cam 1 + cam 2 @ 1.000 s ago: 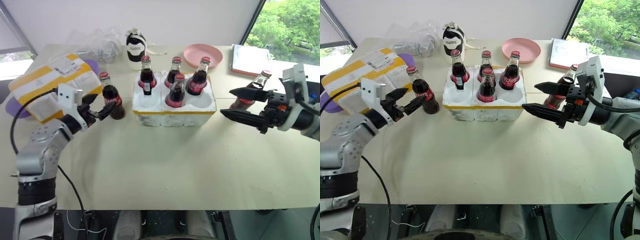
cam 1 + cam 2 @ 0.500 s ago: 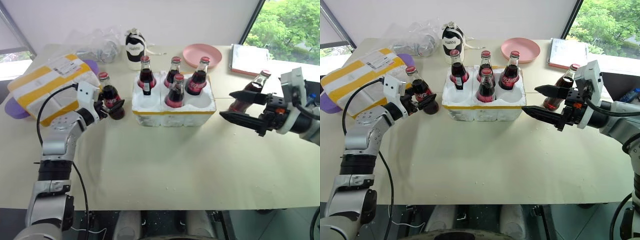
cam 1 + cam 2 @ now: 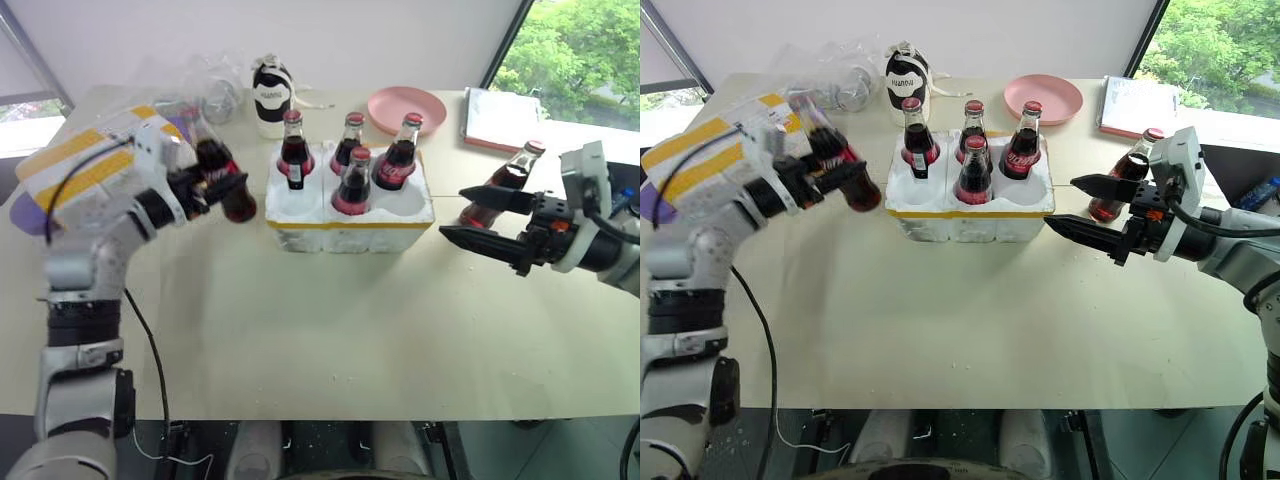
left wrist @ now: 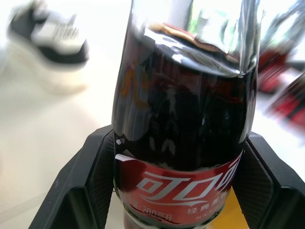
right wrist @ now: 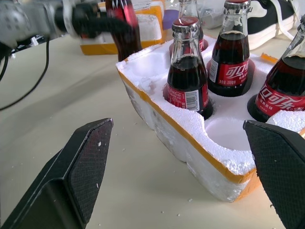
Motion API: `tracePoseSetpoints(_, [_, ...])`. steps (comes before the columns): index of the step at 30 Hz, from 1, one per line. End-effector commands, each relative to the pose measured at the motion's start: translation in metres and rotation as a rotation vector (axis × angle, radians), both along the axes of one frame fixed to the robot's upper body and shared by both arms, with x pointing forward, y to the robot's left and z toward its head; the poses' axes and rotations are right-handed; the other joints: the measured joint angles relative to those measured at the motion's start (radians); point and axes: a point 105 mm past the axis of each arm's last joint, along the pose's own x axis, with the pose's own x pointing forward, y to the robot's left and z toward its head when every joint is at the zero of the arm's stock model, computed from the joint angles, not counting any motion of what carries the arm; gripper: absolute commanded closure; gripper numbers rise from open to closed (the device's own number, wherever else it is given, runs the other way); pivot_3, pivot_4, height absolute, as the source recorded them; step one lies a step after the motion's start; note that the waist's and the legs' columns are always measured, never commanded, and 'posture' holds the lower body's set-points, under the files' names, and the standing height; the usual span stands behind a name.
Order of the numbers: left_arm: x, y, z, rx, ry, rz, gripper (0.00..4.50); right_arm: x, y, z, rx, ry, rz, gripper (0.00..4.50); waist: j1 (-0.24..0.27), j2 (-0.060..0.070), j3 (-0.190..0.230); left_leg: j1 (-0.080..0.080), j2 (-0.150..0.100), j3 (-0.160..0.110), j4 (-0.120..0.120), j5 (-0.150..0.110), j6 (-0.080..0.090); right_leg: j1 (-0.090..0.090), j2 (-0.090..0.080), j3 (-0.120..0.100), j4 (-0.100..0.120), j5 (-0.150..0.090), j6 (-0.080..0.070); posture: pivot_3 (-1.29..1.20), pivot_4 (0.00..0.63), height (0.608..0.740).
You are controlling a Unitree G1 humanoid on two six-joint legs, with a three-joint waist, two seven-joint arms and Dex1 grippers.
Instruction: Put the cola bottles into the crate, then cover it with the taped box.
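Note:
My left gripper is shut on a cola bottle, which hangs tilted above the table just left of the crate. In the left wrist view the black fingers clamp this bottle at its red label. The white foam crate holds several cola bottles; its front-left well and front-right well are empty. Another cola bottle stands on the table right of the crate. My right gripper is open in front of it, holding nothing. The taped box lies at the far left.
A black-and-white shoe and crumpled clear plastic sit behind the crate. A pink plate and a stack of papers lie at the back right. A purple object peeks from under the taped box.
The left gripper closed on the bottle beside the taped box and lifted it off the table, tilting it. The right gripper stayed open in place.

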Motion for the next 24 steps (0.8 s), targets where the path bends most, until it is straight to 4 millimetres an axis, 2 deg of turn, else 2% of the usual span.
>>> tracePoseSetpoints(1, [-0.027, -0.016, 0.065, -0.082, -0.181, -0.153, 1.74, -0.005, -0.001, 0.012, 0.007, -0.062, -0.001, 0.0, 0.0, 0.0, 0.0, 0.0, 0.0, 0.0, 0.0, 0.0, 0.0, 0.0, 0.0, 0.0, 0.0, 0.0, 0.0, 0.0, 0.15, 0.74])
tracePoseSetpoints(4, [-0.031, -0.034, 0.079, -0.077, -0.216, -0.226, 1.74, -0.005, -0.002, 0.011, 0.008, -0.062, -0.01, 0.0, 0.0, 0.0, 0.0, 0.0, 0.0, 0.0, 0.0, 0.001, -0.001, 0.0, 0.0, 0.0, 0.0, 0.0, 0.0, 0.0, 0.15, 0.74])
tracePoseSetpoints(6, [-0.027, -0.048, 0.075, -0.053, -0.221, -0.25, 1.74, -0.005, -0.002, 0.011, 0.009, -0.063, -0.016, 0.0, 0.0, 0.0, 0.0, 0.0, -0.001, 0.0, 0.0, 0.001, -0.001, 0.0, 0.0, 0.0, 0.001, 0.0, 0.0, 0.0, 0.15, 0.74])
tracePoseSetpoints(11, [-0.012, -0.068, 0.046, 0.004, -0.181, -0.279, 1.74, -0.007, -0.003, 0.011, 0.014, -0.071, -0.034, 0.0, 0.0, 0.0, 0.0, 0.0, -0.001, 0.0, 0.0, 0.001, -0.002, 0.001, 0.0, 0.0, 0.0, 0.0, 0.0, 0.0, 0.15, 0.74])
tracePoseSetpoints(14, [0.002, -0.073, 0.009, 0.068, -0.122, -0.253, 1.74, -0.009, -0.005, 0.01, 0.022, -0.073, -0.05, 0.0, -0.002, 0.0, 0.0, 0.0, -0.001, 0.0, 0.0, 0.001, -0.002, 0.0, 0.0, 0.0, 0.0, 0.0, 0.0, 0.0, 0.15, 0.74])
tracePoseSetpoints(16, [0.005, -0.074, -0.005, 0.111, -0.112, -0.246, 1.74, -0.009, -0.005, 0.008, 0.029, -0.072, -0.062, 0.0, -0.002, 0.0, 0.0, 0.001, -0.001, 0.0, 0.0, 0.001, -0.002, 0.0, 0.0, 0.0, 0.0, 0.0, 0.0, 0.0, 0.15, 0.74])
tracePoseSetpoints(24, [0.003, -0.074, -0.014, 0.21, -0.145, -0.269, 1.74, -0.009, -0.006, 0.004, 0.037, -0.065, -0.078, 0.0, 0.0, 0.0, 0.0, 0.0, 0.0, 0.0, 0.001, -0.001, 0.001, 0.001, 0.001, 0.0, -0.001, 0.0, 0.0, 0.0, 0.15, 0.74])
